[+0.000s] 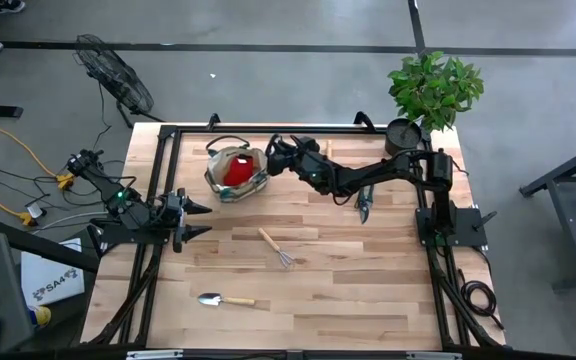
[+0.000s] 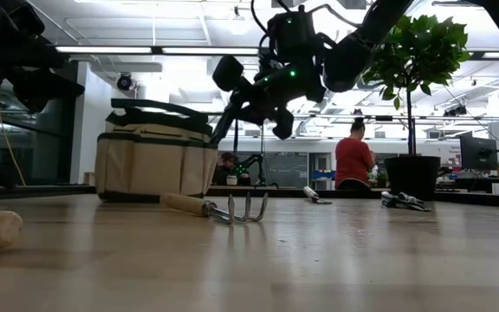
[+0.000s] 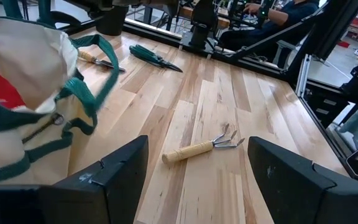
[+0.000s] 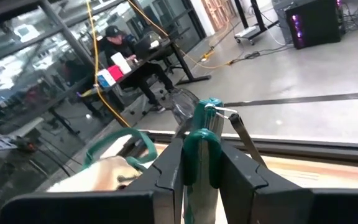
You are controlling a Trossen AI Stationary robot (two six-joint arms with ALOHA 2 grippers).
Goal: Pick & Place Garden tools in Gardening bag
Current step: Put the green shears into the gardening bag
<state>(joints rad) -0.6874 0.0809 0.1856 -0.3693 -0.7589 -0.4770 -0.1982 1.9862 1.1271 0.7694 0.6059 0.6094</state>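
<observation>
Right gripper (image 1: pixel 271 153): pinched teal-handled pruning shears (image 4: pixel 199 152) just right of the gardening bag (image 1: pixel 230 172), upper centre.
Left gripper (image 1: pixel 200 220): spread, empty, left of centre.
Hand rake (image 1: pixel 276 247): centre.
Trowel (image 1: pixel 224 299): lower left.

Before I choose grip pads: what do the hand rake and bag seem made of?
Hand rake: pale, matte handle, likely wood; grey glinting tines, probably metal. Gardening bag: beige woven-looking cloth, likely canvas, with dark green fabric trim that sags softly.

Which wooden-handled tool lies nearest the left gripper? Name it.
The hand rake, mid-table just right of the open left gripper. The trowel lies farther off, toward the table's front edge.
</observation>
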